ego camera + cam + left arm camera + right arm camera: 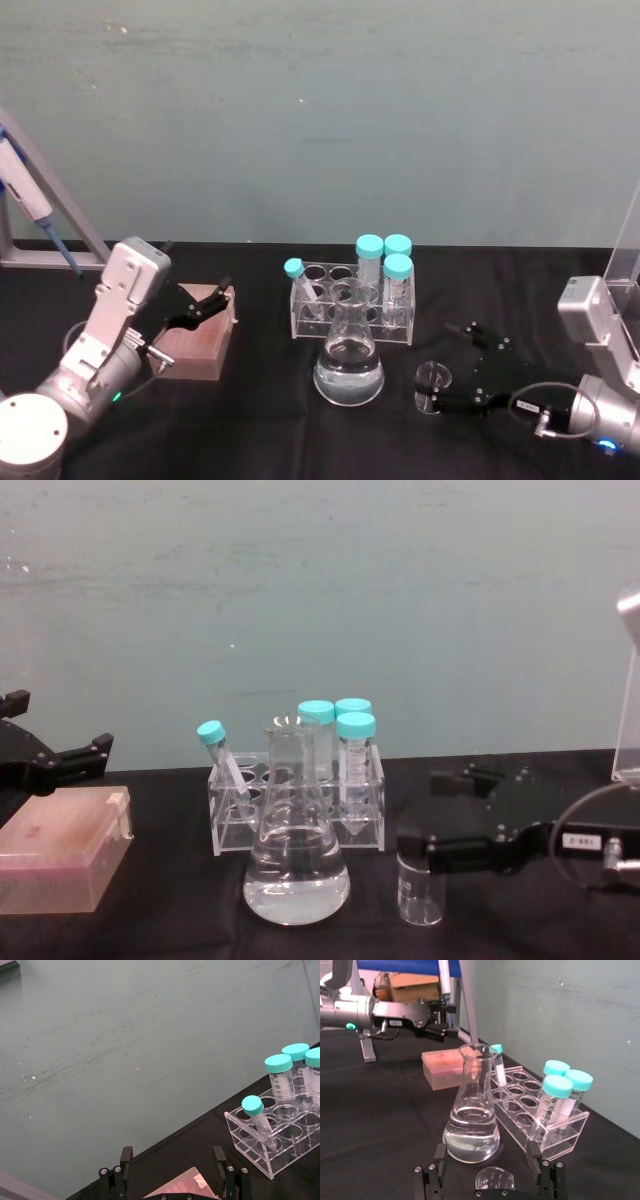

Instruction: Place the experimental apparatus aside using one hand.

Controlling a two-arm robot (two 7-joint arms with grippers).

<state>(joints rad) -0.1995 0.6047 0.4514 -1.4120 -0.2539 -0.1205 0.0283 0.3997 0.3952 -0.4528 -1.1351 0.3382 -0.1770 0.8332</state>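
Note:
The experimental apparatus stands mid-table: a conical flask (348,368) part full of clear liquid and, to its right, a small glass beaker (433,385). My right gripper (438,364) is held above the table, open, one finger on each side of the beaker (494,1178) without touching it. In the chest view the nearer finger (440,852) crosses in front of the beaker's (420,895) top. The flask (471,1125) rises just left of the beaker. My left gripper (215,298) hangs open over a pink box (197,345) at the left, away from the glassware.
A clear tube rack (350,318) holding teal-capped tubes stands right behind the flask. A pipette on a grey stand (30,205) is at the far left, and a clear acrylic panel (625,250) at the far right. Black cloth lies bare in front of the flask.

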